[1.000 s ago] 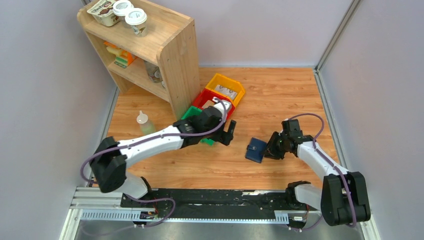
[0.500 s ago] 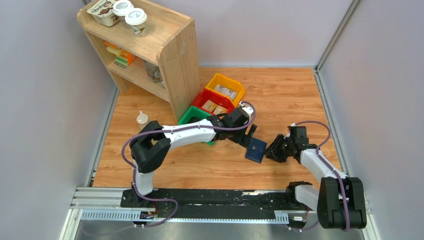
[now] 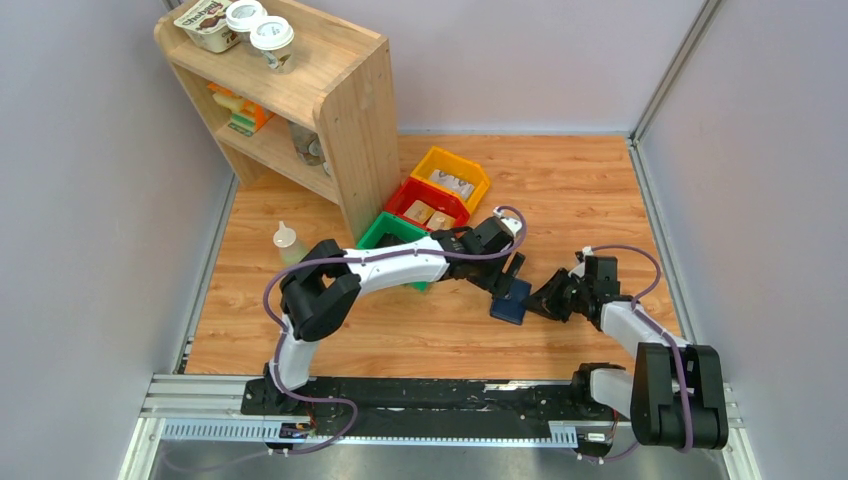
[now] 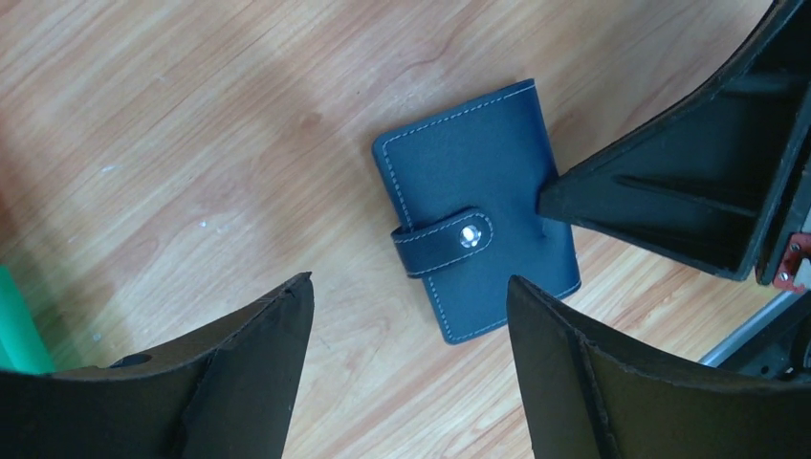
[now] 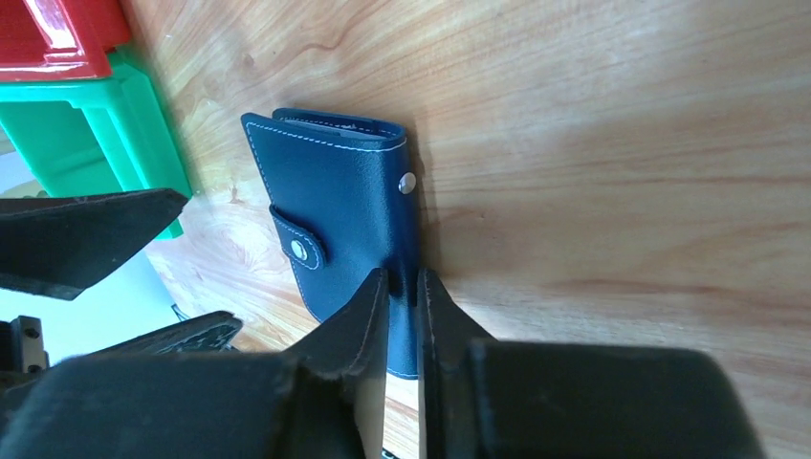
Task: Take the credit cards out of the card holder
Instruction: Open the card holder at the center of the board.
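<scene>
The navy card holder (image 3: 511, 306) lies closed on the wooden floor, its strap tab (image 4: 443, 243) snapped shut. My left gripper (image 3: 511, 276) hovers just above it, open, and the holder (image 4: 473, 206) shows beyond its wide-apart fingertips (image 4: 296, 296). My right gripper (image 3: 541, 300) comes in low from the right and is shut on the holder's right edge (image 5: 409, 239), which sits pinched between both fingers (image 5: 378, 296). That right finger also appears in the left wrist view (image 4: 669, 191), touching the holder. The credit cards are hidden inside the closed holder.
Green (image 3: 392, 230), red (image 3: 428, 203) and yellow (image 3: 455, 172) bins stand in a row just left of and behind the holder. A wooden shelf (image 3: 345, 110) stands behind them. A small bottle (image 3: 290, 243) stands at the left. Grey walls enclose the floor.
My left arm swung right from beside the green bin to above the card holder, and its jaws narrowed a little. The right gripper stayed at the holder's right edge.
</scene>
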